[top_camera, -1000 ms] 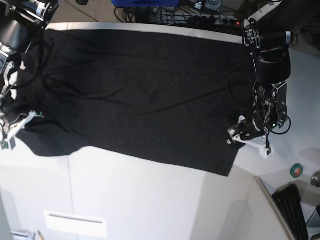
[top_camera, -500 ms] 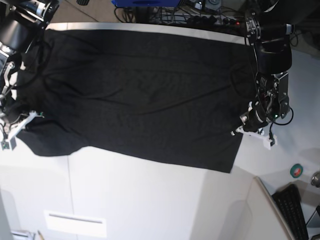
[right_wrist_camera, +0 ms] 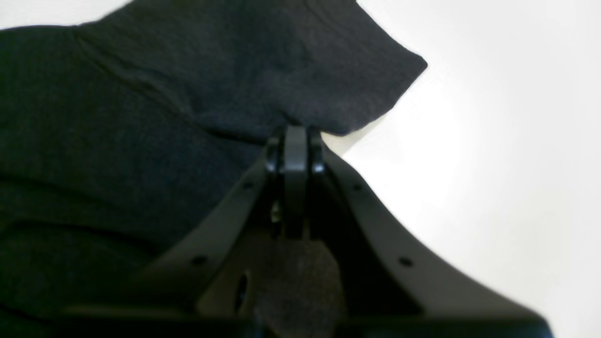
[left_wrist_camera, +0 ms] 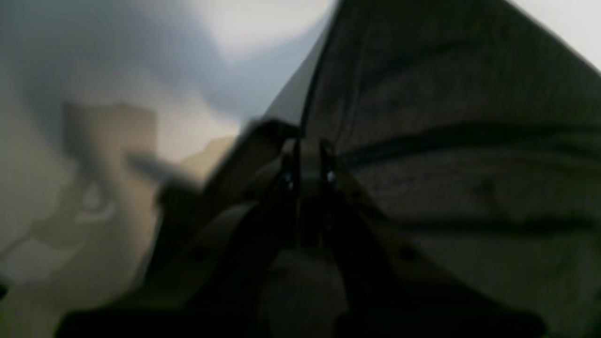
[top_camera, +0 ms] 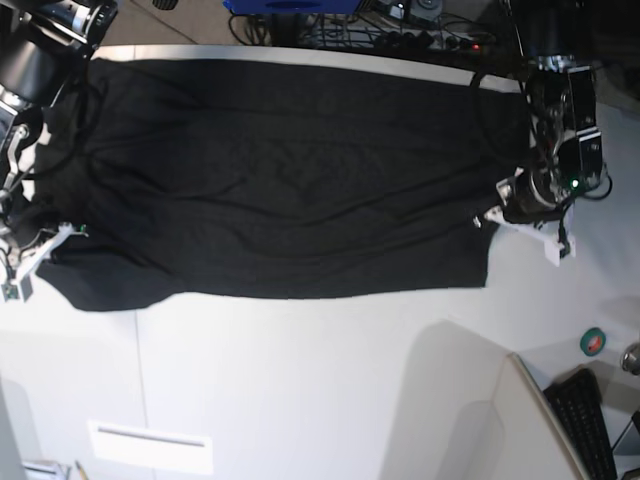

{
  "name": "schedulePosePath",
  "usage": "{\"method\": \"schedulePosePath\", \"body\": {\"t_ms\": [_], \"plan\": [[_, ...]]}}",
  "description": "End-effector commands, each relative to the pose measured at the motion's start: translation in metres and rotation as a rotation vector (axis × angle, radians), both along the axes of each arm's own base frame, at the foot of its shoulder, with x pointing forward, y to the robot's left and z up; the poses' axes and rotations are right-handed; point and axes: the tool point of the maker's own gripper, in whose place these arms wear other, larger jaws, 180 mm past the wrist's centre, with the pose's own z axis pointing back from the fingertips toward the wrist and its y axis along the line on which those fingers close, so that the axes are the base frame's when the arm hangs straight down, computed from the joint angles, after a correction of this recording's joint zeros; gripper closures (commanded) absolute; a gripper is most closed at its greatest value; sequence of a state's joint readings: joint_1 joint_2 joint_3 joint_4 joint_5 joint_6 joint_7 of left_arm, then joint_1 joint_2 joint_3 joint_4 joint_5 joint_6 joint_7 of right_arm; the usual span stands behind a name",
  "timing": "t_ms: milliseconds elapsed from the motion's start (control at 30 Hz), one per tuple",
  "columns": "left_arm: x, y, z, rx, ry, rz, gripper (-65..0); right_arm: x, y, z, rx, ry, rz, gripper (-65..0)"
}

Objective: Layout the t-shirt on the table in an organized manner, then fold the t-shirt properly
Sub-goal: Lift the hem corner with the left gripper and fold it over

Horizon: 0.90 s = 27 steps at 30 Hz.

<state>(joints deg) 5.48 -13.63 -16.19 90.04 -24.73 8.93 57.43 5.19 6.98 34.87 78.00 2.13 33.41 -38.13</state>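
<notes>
T-shirt [top_camera: 280, 170]: black, spread flat on table [top_camera: 300, 400], plain face up, no print visible. Long axis left to right across base view; far long edge close along table's far edge, near long edge roughly straight, a few shallow creases through the middle.

Left gripper [top_camera: 492, 216]: at shirt's right-hand short edge in base view, near the lower corner. Jaws closed; wrist view blurred, but cloth [left_wrist_camera: 446, 155] rising taut from the pinched tips, so judged clamped on the hem. Shirt body lying entirely toward base-view left of this gripper.

Right gripper [right_wrist_camera: 295, 141]: at shirt's opposite end, on the rounded lobe at the near left corner. Jaws closed together at the cloth margin [right_wrist_camera: 211, 94]; fabric edge meeting the tips, judged pinched. Shirt body lying toward base-view right of it.

Relation governing next move: both grips in from the near long edge, one at each end, shirt stretched between. Each arm nearest its own end; neither near the middle.

Room: broad bare white table on the near side of shirt, suited to drawing the cloth toward the camera. Little margin beyond far edge. Bare table also past the right-hand short edge; green-ringed small object [top_camera: 593, 342] and keyboard [top_camera: 590, 420] well clear of shirt, near right corner.
</notes>
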Motion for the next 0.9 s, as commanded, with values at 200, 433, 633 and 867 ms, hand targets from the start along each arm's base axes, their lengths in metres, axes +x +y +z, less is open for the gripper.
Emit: {"method": "schedulePosePath", "body": {"t_ms": [200, 433, 633, 867], "plan": [[-0.022, 0.009, 0.012, -0.04, 0.057, 0.047, 0.0, 0.013, -0.008, 0.018, -0.018, -0.061, -0.007, 0.0], [-0.014, 0.029, 0.046, -0.045, -0.027, 0.129, -49.4, 0.014, -0.007, 0.018, -0.018, -0.062, -0.003, 0.0], [0.044, 0.033, 0.052, -0.126, -0.076, 0.166, -54.0, 0.022, -0.007, 0.024, -0.019, -0.08, -0.001, 0.0], [0.092, 0.031, -0.01, -0.113, 0.051, 0.049, -54.0, 0.022, -0.007, 0.024, -0.019, -0.08, -0.001, 0.0]]}}
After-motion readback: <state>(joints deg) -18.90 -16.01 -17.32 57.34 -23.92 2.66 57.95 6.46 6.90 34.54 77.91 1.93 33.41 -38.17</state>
